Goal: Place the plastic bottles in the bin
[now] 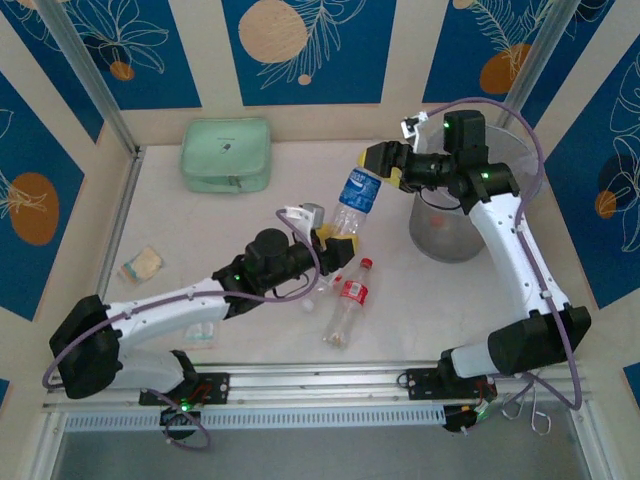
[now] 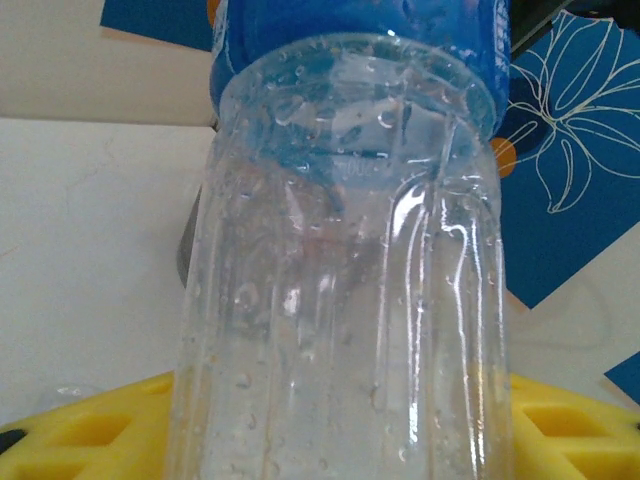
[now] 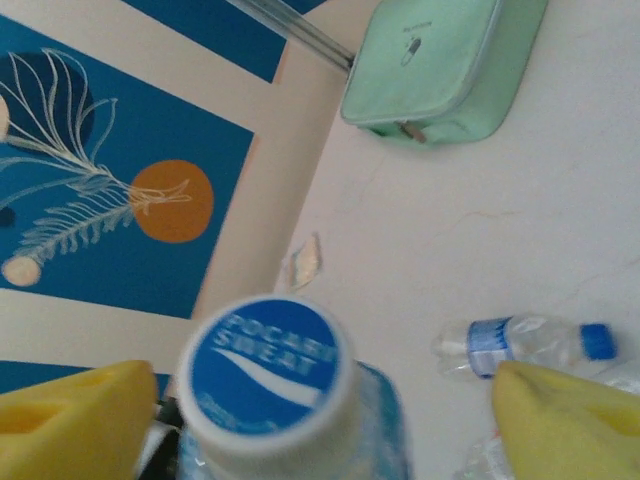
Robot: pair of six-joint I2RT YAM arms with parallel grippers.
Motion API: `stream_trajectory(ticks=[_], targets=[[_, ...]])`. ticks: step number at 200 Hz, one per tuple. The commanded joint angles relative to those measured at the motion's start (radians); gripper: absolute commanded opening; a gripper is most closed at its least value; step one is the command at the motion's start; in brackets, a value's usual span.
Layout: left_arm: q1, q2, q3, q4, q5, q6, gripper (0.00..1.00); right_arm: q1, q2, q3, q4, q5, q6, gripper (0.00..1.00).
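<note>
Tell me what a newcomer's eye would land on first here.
A blue-labelled bottle stands out in the middle, held up by its base in the left gripper, with the right gripper open, one finger on either side of its cap. Just right of it stands the big grey bin. A red-labelled bottle lies flat nearer the arm bases, and a green pouch sits far left.

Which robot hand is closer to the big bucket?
Right. The right gripper hovers just left of the bin, open around the cap of the blue bottle; the left gripper grips that bottle's base, farther left.

Clear glossy plastic bottle [image 2: 340, 300], droplet-beaded; matt white table [image 1: 200, 230]; soft mint-green cloth pouch [image 1: 225, 155]
</note>
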Motion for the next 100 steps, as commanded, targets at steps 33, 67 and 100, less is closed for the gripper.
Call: stream_trajectory(ticks=[33, 67, 100], targets=[[0.016, 0.05, 0.104, -0.013, 0.036, -0.021, 0.31, 0.004, -0.022, 0.007, -0.006, -0.009, -0.022, 0.51], [0.024, 0.062, 0.136, -0.033, 0.043, -0.014, 0.45, -0.005, -0.028, 0.058, -0.064, 0.06, -0.061, 0.28], [0.031, 0.034, 0.168, -0.149, 0.035, -0.071, 0.89, -0.043, -0.014, 0.182, -0.132, 0.134, -0.147, 0.17]])
